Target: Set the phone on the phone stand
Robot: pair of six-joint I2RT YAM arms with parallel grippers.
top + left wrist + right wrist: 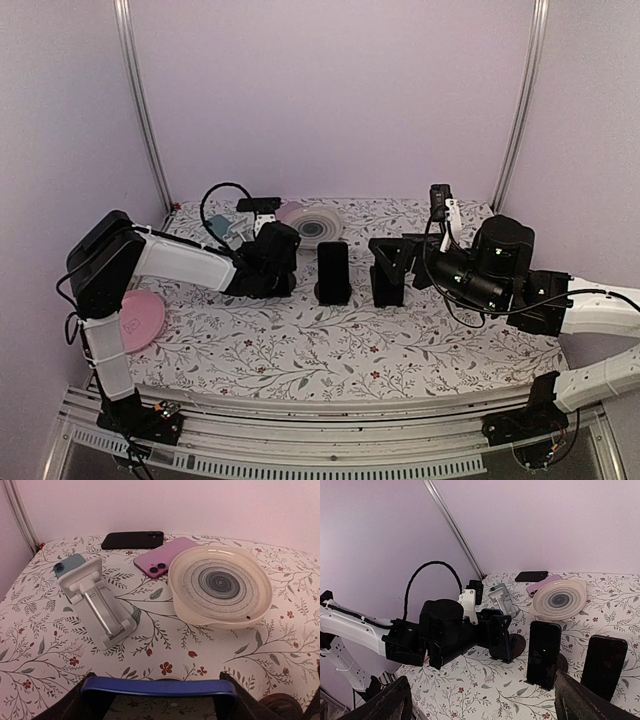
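Surface: table under a floral-print cloth (300,350), white with red blossoms and grey-green sprigs, running back to the far wall.
Room: plain lavender walls (330,90) on three sides, with aluminium uprights (141,110) at the two far corners.

Contents:
- blue phone (159,686): clamped across my left gripper (159,706), standing on a dark base left of centre.
- white phone stand (97,602): on the cloth just beyond the held phone.
- teal phone (67,565): flat, camera side up, behind the stand on its far left. I cannot tell whether the two touch.
- cream bowl (220,585): grey spiral in its centre, right of the stand and apart from it.
- pink phone (160,560): flat, camera side up, its right end hidden behind the bowl's rim.
- flat black phone (132,540): lying by the far wall.
- upright black phone (333,272): on a dark base at the table's centre.
- second upright black phone (390,270): just right of the first.
- right gripper (482,690): my fingers spread wide apart, just right of the upright pair.
- pink disc (140,320): at the left edge, beside my left arm.
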